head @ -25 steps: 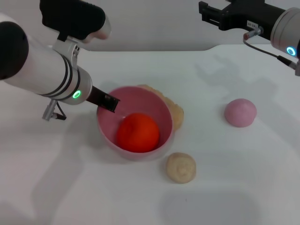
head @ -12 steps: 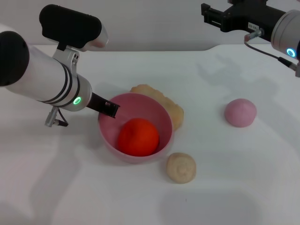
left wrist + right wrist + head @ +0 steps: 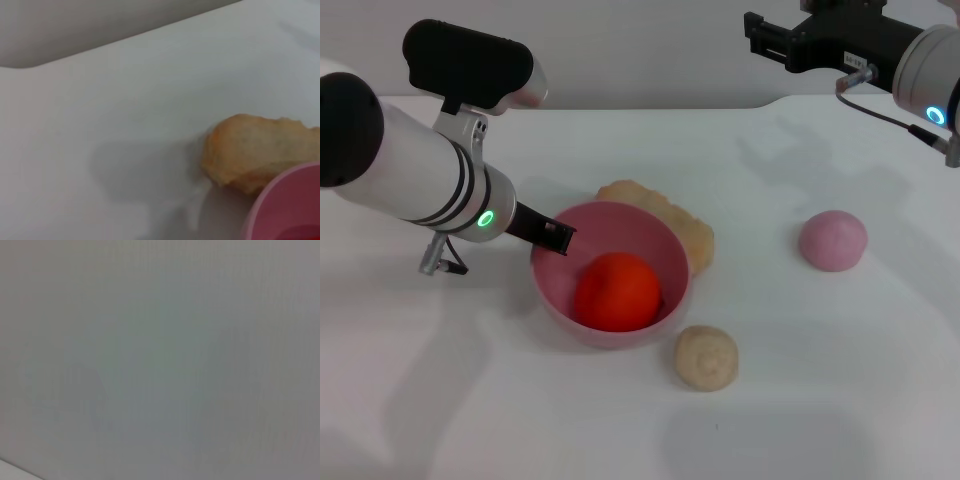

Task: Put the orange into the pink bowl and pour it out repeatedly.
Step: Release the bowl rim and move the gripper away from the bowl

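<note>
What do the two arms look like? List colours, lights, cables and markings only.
The left arm is a glossy white cylinder with black bands, a green ring light, a black block on top and a black left gripper. The right arm is white with a blue ring light, a thin cable, and a black right gripper assembly bearing a small white label.

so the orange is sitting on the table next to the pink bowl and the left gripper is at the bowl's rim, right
Not quite. The orange is inside the pink bowl, resting on its bottom, not on the table beside it; the head view shows this. The rest holds: the left gripper is at the bowl's rim on the robot's left side.
</note>
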